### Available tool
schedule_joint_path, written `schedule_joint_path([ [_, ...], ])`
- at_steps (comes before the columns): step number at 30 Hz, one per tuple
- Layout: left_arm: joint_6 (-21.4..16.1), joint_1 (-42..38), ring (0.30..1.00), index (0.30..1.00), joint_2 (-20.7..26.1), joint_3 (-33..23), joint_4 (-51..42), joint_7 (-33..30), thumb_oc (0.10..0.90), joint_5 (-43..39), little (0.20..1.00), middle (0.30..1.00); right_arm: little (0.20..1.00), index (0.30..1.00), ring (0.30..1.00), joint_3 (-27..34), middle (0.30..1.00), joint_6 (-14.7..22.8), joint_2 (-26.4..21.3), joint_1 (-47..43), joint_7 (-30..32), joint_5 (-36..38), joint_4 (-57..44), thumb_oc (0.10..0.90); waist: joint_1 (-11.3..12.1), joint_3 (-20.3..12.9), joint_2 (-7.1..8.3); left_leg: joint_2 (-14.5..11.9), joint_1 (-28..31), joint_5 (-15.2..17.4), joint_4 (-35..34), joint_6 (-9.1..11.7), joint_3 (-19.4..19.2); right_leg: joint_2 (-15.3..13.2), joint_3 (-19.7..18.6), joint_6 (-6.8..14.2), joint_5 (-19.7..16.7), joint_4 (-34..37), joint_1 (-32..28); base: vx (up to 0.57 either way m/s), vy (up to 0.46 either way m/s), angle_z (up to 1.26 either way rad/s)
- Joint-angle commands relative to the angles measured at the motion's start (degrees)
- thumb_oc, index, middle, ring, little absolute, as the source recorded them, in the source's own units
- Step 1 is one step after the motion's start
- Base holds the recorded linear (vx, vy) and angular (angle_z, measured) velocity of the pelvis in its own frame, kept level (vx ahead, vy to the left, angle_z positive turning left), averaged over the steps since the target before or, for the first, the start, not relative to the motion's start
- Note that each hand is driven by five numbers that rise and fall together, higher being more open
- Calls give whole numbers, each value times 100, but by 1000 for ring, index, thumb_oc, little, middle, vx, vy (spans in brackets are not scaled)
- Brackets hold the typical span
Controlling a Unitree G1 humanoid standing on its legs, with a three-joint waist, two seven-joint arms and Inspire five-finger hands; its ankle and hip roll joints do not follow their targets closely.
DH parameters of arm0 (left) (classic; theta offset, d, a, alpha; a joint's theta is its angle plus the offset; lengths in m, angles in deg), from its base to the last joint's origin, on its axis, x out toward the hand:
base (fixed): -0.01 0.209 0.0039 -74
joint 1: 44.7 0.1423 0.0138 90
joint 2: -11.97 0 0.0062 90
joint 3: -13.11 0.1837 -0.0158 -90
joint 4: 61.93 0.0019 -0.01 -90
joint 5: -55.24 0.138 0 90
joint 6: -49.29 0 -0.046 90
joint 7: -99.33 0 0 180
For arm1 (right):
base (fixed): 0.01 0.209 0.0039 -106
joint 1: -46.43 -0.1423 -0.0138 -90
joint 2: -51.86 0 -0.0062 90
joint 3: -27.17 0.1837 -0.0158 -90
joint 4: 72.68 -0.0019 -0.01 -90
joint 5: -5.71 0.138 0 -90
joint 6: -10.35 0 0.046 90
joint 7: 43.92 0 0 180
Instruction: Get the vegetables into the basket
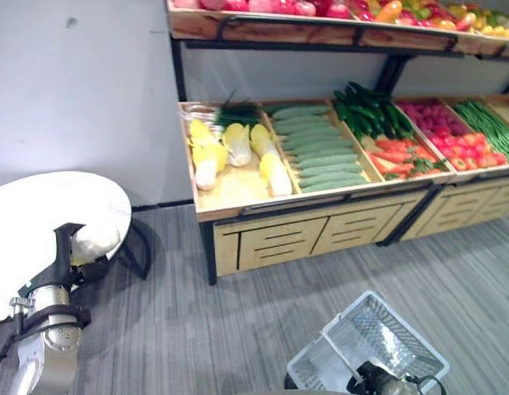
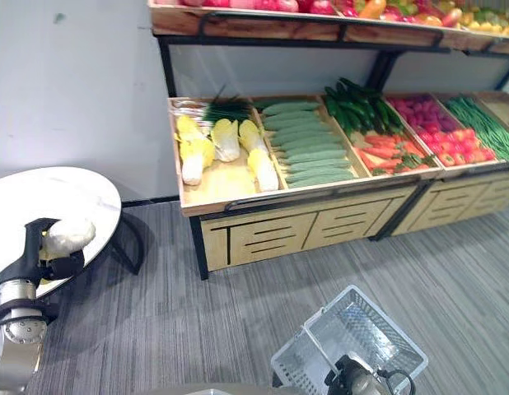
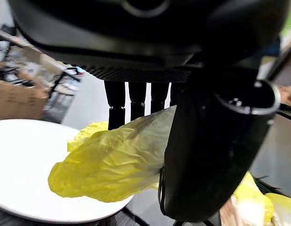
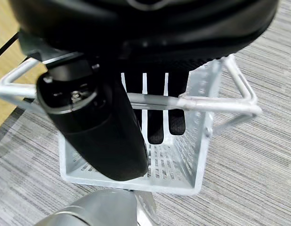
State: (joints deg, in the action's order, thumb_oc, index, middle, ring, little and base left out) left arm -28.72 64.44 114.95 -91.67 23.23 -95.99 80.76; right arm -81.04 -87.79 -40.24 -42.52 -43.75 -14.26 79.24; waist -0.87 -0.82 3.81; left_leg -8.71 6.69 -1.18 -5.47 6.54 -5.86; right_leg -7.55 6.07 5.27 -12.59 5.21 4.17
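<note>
- Your left hand (image 3: 202,155) holds a yellow cabbage (image 3: 112,162): in its wrist view the fingers (image 3: 116,101) sit behind the leaves and the thumb crosses in front, so the hand is clamped on the cabbage.
- In the head views that left hand (image 2: 42,247) is at the lower left, and the pale cabbage (image 2: 69,234) rides in it above the edge of the round white desk (image 2: 40,202).
- The cabbage is well apart from the basket (image 1: 378,341), which is at the lower right over the grey striped floor (image 1: 238,321).
- Your right hand (image 4: 103,132) carries the basket: its wrist view shows the fingers (image 4: 155,117) curled round the metal handle (image 4: 197,103), with the thumb on the near side of the bar.
- You can see the inside of the white mesh basket (image 4: 183,155) in the same view, and it holds no vegetables.
- Behind, against the wall, stands a wooden produce stand (image 1: 304,226) with sloping trays.
- Its left tray holds more yellow cabbages (image 1: 238,152) with green chives (image 1: 236,113) at the back.
- Beside them lie pale green cucumbers (image 1: 316,148), then dark cucumbers (image 1: 370,107) above carrots (image 1: 403,155).
- Further right you have red tomatoes (image 1: 469,148) and green beans (image 1: 493,123).
- An upper shelf (image 1: 320,25) carries more mixed produce.
</note>
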Motion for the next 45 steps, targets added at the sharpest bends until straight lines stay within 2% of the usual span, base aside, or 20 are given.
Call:
schedule_joint_path([
  [1,-645,-298,300,300,-158,176,-810,-36,400,-660,300,300,300,300,300,124,300,61,-207,-349,58,-64,-296,400,-85,79,-100,314,102,386,67,-150,130,-299,32,677,455,-297,-97,-29,39,17],
  [4,-698,-156,300,300,-382,484,-660,219,400,-1049,300,300,300,300,300,93,300,50,-185,-371,62,-100,-366,400,-102,130,-83,362,123,388,66,-198,132,-332,17,682,427,-324,-80,-43,44,7],
  [8,-762,-51,300,300,-400,674,-564,514,400,-1363,300,300,300,300,300,117,300,46,-191,-368,68,-107,-450,400,-103,173,-93,405,135,393,70,-240,108,-366,3,698,406,-327,-81,-23,37,-4],
  [10,-832,26,300,300,-465,826,-553,777,400,-1839,300,300,300,300,300,126,300,40,-168,-373,81,-143,-410,400,-93,209,-87,458,165,406,77,-284,111,-405,-10,721,388,-353,-85,-22,51,-4],
  [18,-794,119,300,300,-273,733,-840,930,400,-1947,300,300,300,300,300,275,300,21,-162,-257,92,-145,-353,400,-136,326,-49,722,276,556,158,-489,60,-562,-272,819,255,-447,-33,-14,96,-12],
  [21,-764,2,300,300,-185,781,-850,942,400,-1908,300,300,300,300,300,402,300,-1,-115,-154,138,-94,-238,400,-207,377,-13,831,261,551,135,-547,11,-656,-398,895,119,-498,70,-55,116,-11],
  [23,-759,-146,300,300,-85,897,-846,990,400,-1903,300,300,300,300,300,591,300,-13,-91,-16,202,2,-258,400,-370,481,31,930,242,548,98,-578,-59,-753,-572,966,-133,-547,231,-89,144,-19],
  [24,-757,-262,300,300,-35,980,-814,986,400,-1886,300,300,300,300,300,653,300,-32,-64,41,242,39,-226,400,-427,549,42,985,235,551,80,-607,-173,-796,-636,973,-275,-573,370,-83,131,-29],
  [27,-742,-354,300,300,4,1055,-792,987,400,-1842,300,300,300,300,300,651,300,-43,-34,49,254,39,-205,400,-503,607,43,1013,238,571,59,-626,-286,-809,-660,973,-387,-586,490,-51,67,-40],
  [28,-736,-481,300,300,28,1097,-757,946,400,-1821,300,300,300,300,300,696,300,-43,-18,77,293,77,-238,400,-550,696,49,1004,270,613,54,-634,-464,-821,-603,973,-468,-653,640,-39,66,-56],
  [29,-726,-530,300,300,44,1098,-747,924,400,-1809,300,300,300,300,300,708,300,-40,-20,83,321,88,-282,400,-523,767,-5,958,332,670,61,-652,-588,-869,-282,964,-388,-776,710,-56,62,-74],
  [30,-729,-543,300,300,44,1100,-739,921,400,-1809,300,300,300,300,300,712,300,-43,-21,79,319,88,-287,400,-520,774,11,973,319,637,57,-648,-594,-882,-294,962,-411,-779,730,-86,62,-74],
  [31,-725,-655,300,300,17,1095,-719,863,400,-1790,300,300,300,300,300,680,300,-29,0,20,348,91,-280,400,-437,849,-16,924,337,625,71,-634,-847,-1090,417,906,-279,-920,765,-89,48,-80],
  [32,-724,-689,300,300,-1,1075,-712,849,400,-1788,300,300,300,300,300,674,300,-16,7,0,358,84,-267,400,-377,891,-50,864,363,655,89,-623,-1035,-1219,940,869,-192,-1069,758,-102,49,-75],
  [33,-718,-725,300,300,-14,1062,-711,840,400,-1767,300,300,300,300,300,674,300,-11,34,-20,379,100,-245,400,-386,888,-19,872,343,613,79,-604,-1135,-1291,1145,861,-215,-1086,757,-20,14,-124],
  [36,-691,-730,300,300,-24,1051,-712,842,400,-1682,300,300,300,300,300,690,300,-18,36,-19,404,116,-226,400,-446,870,57,854,392,630,52,-542,-1425,-1363,1435,936,-477,-1049,810,25,-36,-103],
  [38,-689,-735,300,300,-16,1049,-704,838,400,-1667,300,300,300,300,300,708,300,-24,28,-5,415,119,-230,400,-444,874,59,840,401,662,65,-534,-1451,-1349,1478,952,-562,-1018,811,45,-45,-46],
  [39,-658,-796,300,300,25,1070,-687,828,400,-1620,300,300,300,300,300,720,300,-34,46,11,432,111,-285,400,-431,895,103,844,397,665,88,-511,-1536,-1358,1781,958,-590,-929,761,36,-43,-31],
  [42,-657,-856,300,300,18,1146,-689,834,400,-1567,300,300,300,300,300,715,300,-53,52,21,455,119,-296,400,-475,856,158,854,433,729,89,-484,-1612,-1325,1769,971,-619,-750,707,85,-79,-24],
  [45,-661,-905,300,300,-41,1232,-654,837,400,-1605,300,300,300,300,300,758,300,-68,3,61,483,157,-352,400,-516,850,109,840,489,797,99,-471,-1608,-1214,1651,941,-517,-677,650,130,-64,-10],
])
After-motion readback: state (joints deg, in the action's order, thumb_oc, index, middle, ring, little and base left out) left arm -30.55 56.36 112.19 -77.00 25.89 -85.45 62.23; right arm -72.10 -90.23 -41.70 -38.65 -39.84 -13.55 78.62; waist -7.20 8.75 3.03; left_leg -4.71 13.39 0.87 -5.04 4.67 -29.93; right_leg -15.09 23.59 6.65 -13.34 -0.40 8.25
